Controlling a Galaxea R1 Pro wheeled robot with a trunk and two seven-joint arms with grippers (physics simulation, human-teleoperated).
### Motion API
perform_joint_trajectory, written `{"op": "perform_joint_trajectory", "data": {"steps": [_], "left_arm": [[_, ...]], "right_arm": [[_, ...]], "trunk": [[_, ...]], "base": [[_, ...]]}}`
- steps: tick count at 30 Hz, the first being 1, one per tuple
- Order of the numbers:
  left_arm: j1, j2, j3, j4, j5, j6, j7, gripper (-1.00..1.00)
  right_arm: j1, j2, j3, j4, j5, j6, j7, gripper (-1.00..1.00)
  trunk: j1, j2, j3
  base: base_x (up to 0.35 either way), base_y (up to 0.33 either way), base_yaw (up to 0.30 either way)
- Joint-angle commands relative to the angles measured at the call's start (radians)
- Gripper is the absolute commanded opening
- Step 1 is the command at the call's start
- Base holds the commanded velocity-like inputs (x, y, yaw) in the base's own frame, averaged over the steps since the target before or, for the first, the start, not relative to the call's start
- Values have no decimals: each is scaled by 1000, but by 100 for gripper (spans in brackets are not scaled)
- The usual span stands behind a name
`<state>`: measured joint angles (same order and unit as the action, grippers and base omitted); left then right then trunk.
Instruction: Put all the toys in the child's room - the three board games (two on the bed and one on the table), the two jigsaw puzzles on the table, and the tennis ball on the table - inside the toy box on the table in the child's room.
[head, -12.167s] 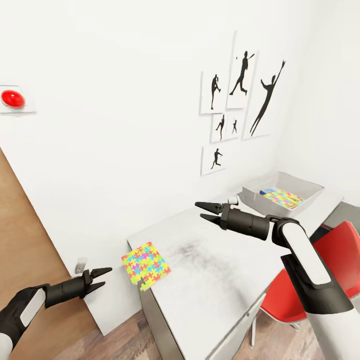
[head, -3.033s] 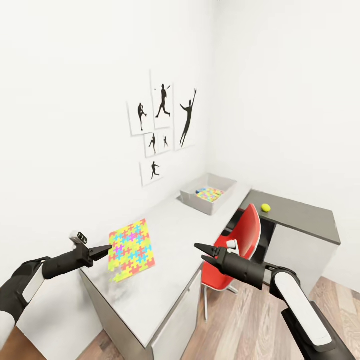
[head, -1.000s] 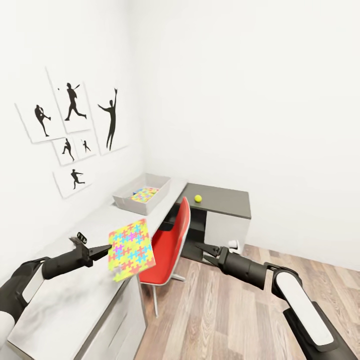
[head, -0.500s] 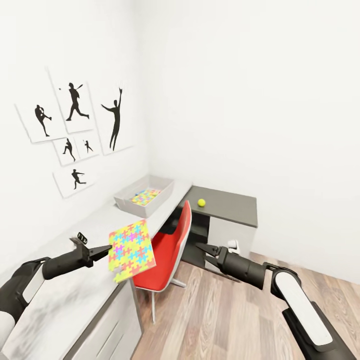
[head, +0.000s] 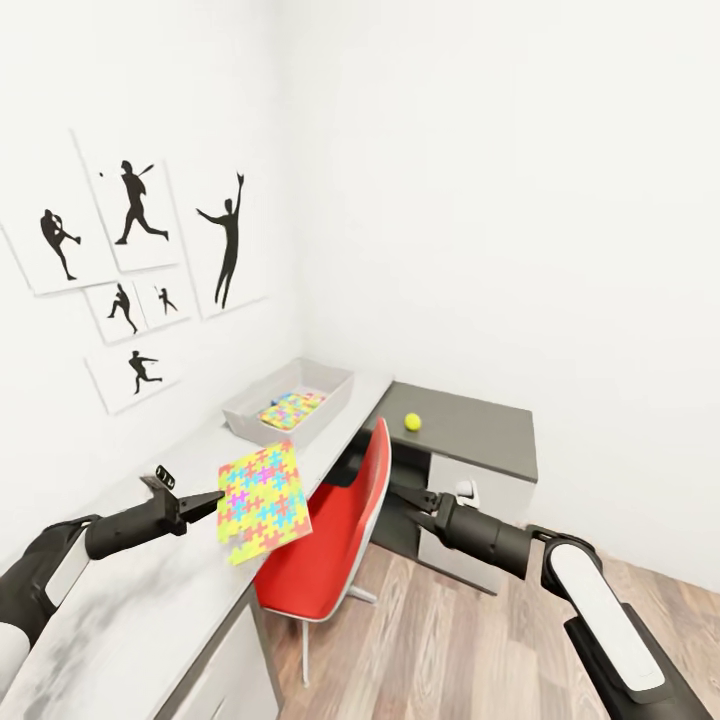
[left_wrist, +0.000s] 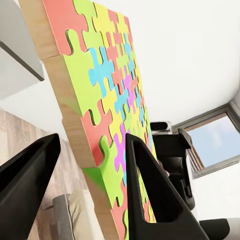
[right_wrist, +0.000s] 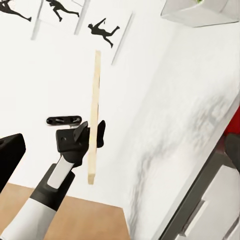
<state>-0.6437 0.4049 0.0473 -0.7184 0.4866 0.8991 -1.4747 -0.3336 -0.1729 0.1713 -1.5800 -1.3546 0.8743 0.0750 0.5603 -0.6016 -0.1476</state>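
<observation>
Meanwhile, left gripper clamps edge of jigsaw puzzle, sheet held upright above white table, face toward room. Toy box lies ahead of claw, farther along same table toward corner, second jigsaw already inside. Left arm nearer box; right gripper hangs over red chair, jaws wide open, empty. Tennis ball sits on dark desk, beyond chair, nearer right arm. Likely next: carry sheet forward to box, lay flat.
</observation>
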Motion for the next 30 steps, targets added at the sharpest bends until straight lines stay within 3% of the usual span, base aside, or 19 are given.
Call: {"op": "perform_joint_trajectory", "data": {"steps": [1,22,30], "left_arm": [[-1,0,-1,0,2,11,-3,-100],[-1,-2,-3,0,2,11,-1,-100],[-1,-1,-3,0,1,11,-1,-100]], "right_arm": [[-1,-1,0,0,8,2,8,100],[-1,-4,-1,0,9,2,8,100],[-1,-6,-1,0,8,2,8,100]], "trunk": [[1,-1,-2],[1,-1,-2],[1,-1,-2]], "base": [[294,-158,234],[258,-239,285],[253,-247,60]]}}
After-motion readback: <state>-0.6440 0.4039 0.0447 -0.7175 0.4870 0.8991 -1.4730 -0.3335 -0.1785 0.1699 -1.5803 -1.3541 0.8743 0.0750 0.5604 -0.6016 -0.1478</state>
